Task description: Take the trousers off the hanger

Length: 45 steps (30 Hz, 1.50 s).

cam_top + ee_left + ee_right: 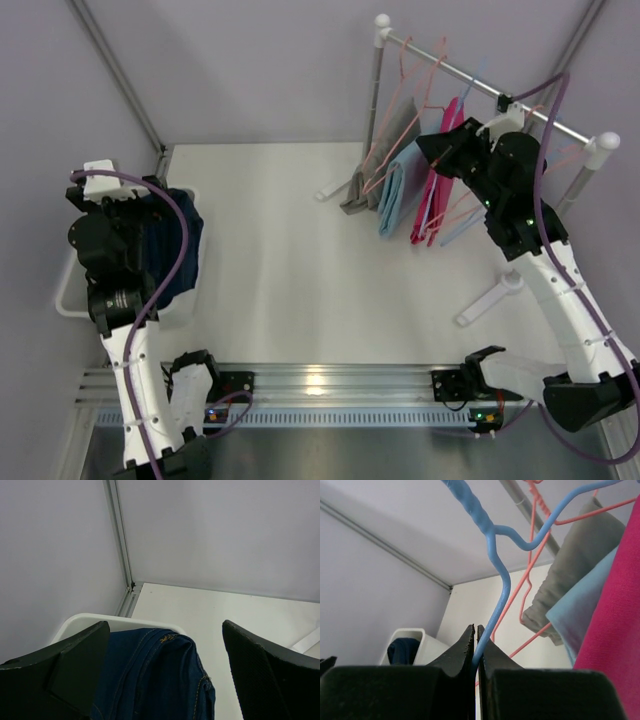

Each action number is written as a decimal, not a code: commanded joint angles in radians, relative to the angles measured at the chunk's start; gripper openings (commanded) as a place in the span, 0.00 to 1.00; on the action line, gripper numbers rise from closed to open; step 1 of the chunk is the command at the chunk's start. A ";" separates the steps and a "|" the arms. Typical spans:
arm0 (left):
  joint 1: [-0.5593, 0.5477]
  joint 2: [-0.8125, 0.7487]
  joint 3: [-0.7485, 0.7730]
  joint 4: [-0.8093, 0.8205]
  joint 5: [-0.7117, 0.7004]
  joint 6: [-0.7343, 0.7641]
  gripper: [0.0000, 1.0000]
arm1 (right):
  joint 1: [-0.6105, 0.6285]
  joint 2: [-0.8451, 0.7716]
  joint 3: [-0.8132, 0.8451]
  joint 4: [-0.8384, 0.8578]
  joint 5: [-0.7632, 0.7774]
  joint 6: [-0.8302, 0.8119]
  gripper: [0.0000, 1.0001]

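- The right gripper (475,630) is up at the rack on the far right of the table (290,270), its two fingers pressed together on the thin wire of a blue hanger (467,501).
- The magenta trousers (432,200) hang folded from the rack rail (450,65), just beside the right gripper and on its right in the wrist view.
- To their left hang the light blue trousers (400,190), and left of those the grey trousers (358,195); the three pairs hang close together.
- Coral-pink hangers (400,110) carry the grey and light blue pairs; which pair the blue hanger bears I cannot tell.
- The left gripper (165,630) hangs over the white bin (90,620) at the left edge of the table, its fingers spread wide and touching nothing.
- Dark blue trousers (150,675) with orange stitching lie bunched in that bin, directly beneath the spread fingers and off any hanger.
- The bin and the rack stand well apart, with bare white table between them.
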 commanded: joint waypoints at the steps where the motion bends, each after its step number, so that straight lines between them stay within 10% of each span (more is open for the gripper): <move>1: 0.005 -0.014 0.045 0.004 0.017 0.002 0.99 | 0.020 -0.098 0.033 0.248 -0.121 -0.041 0.00; 10: 0.003 -0.018 0.067 -0.010 0.023 -0.013 0.99 | 0.101 -0.233 0.013 0.137 -0.182 0.029 0.00; 29: 0.005 -0.144 0.130 -0.212 0.144 -0.039 0.99 | 0.279 -0.227 0.114 0.098 -0.810 0.080 0.00; 45: 0.005 -0.218 0.119 -0.292 0.139 -0.038 0.99 | 0.529 0.061 0.352 0.199 -0.709 0.141 0.00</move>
